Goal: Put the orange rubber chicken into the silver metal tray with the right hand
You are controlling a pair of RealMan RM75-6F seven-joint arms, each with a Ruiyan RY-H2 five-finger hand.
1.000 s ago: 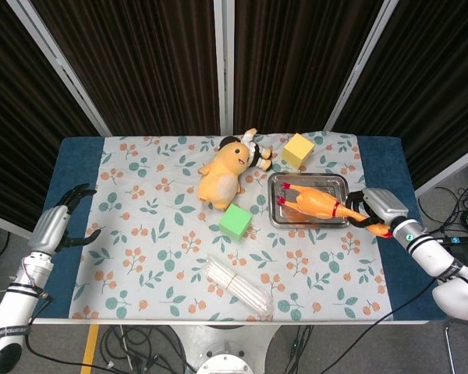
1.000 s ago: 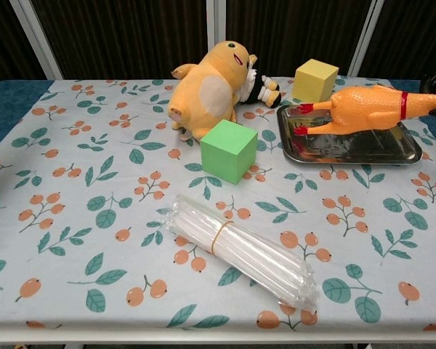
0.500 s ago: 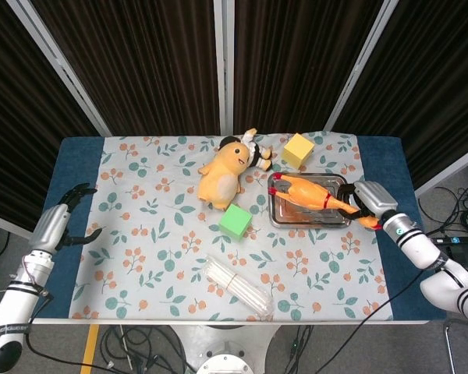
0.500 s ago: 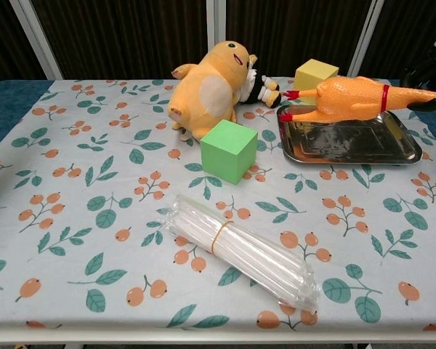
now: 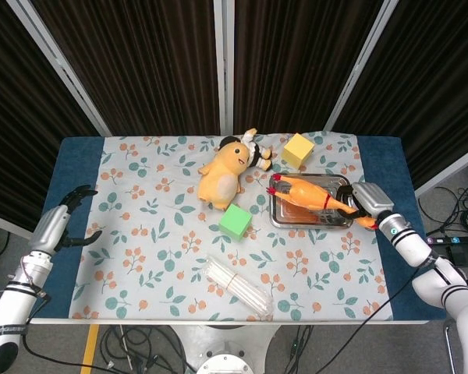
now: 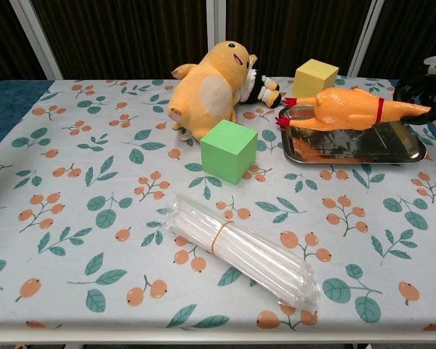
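Since the earlier frame we had carried the orange rubber chicken (image 6: pixel 349 110) lower over the shallow silver metal tray (image 5: pixel 309 219), our right hand (image 5: pixel 362 201) grasping its neck, the body resting on the tray with its red feet past the tray's left rim. Our left hand (image 5: pixel 56 226) hung released off the table's left edge. To finish well, we judged we should draw the chicken rightward, lay it flat, then let go. Nearest the front edge lay a clear bundle of plastic straws (image 6: pixel 240 251) on the floral tablecloth (image 6: pixel 94 196); dark curtains (image 5: pixel 140 54) hung behind.
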